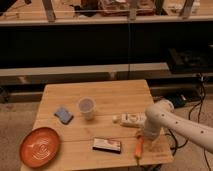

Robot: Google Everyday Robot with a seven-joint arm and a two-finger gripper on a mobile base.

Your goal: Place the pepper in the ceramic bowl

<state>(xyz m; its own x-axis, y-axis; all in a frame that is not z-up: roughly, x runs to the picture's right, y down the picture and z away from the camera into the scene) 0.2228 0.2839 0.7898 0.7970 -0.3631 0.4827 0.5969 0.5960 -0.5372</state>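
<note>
To my eye, the task was only in its first part. The pepper [139, 149] lay flat on the wooden bench [100, 92], close to the front right corner and pointing toward the front edge. The tool [145, 136], at the end of the white arm [176, 124], hung low just over the back end of the pepper. It was perhaps touching it, but I could not tell this. I also could not tell whether the tool was spread or pressed together, so I would not say the pepper was gripped.

The ceramic bowl [40, 146] sat at the front left corner, well apart from the pepper, and I saw only its pale swirl lines inside. A dark box [107, 145] lay between the two. Farther back were a translucent cup [86, 107] and a small blue pad [63, 115], and a white packet [129, 120] was just beside the arm.

In my judgement nearly everything was left to do: to secure the pepper, lift it, carry it leftward over the box, and release it in the bowl.
</note>
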